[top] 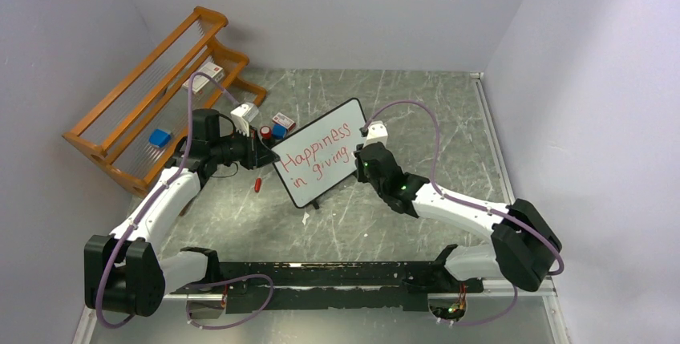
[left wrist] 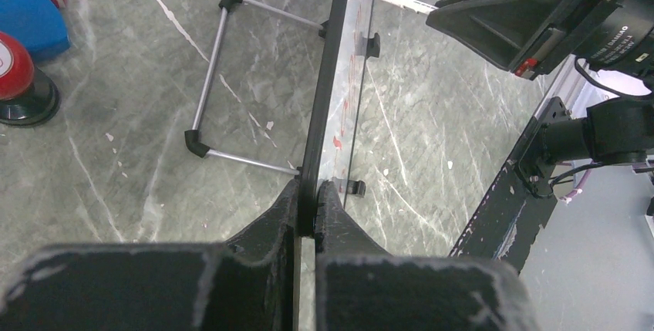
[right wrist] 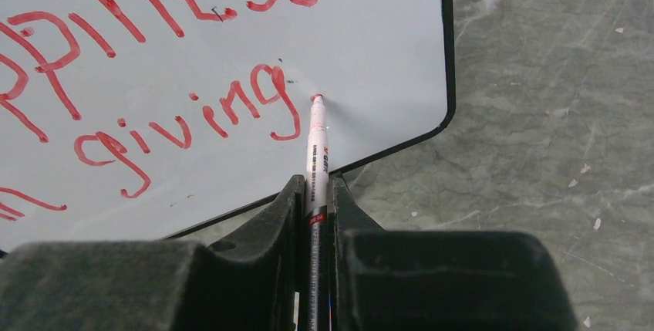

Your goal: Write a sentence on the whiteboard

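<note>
We see the whiteboard [top: 321, 155] standing on the worktop [top: 417, 103] between both arms, the red sentence [top: 317, 143] "Happiness in giving" on it. The left pincer [left wrist: 308, 200] is closed tight on its black edge; the right pincer [right wrist: 315, 192] grips a marker [right wrist: 317, 134] whose tip touches the board just after the last word.

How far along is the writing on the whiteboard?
Done: the sentence "Happiness in giving" stands in red on the whiteboard. In hand: the left fingers clamp the board's edge; the right fingers hold the marker, tip on the board just after "giving". Left: probably only the full stop, then lifting off.
</note>
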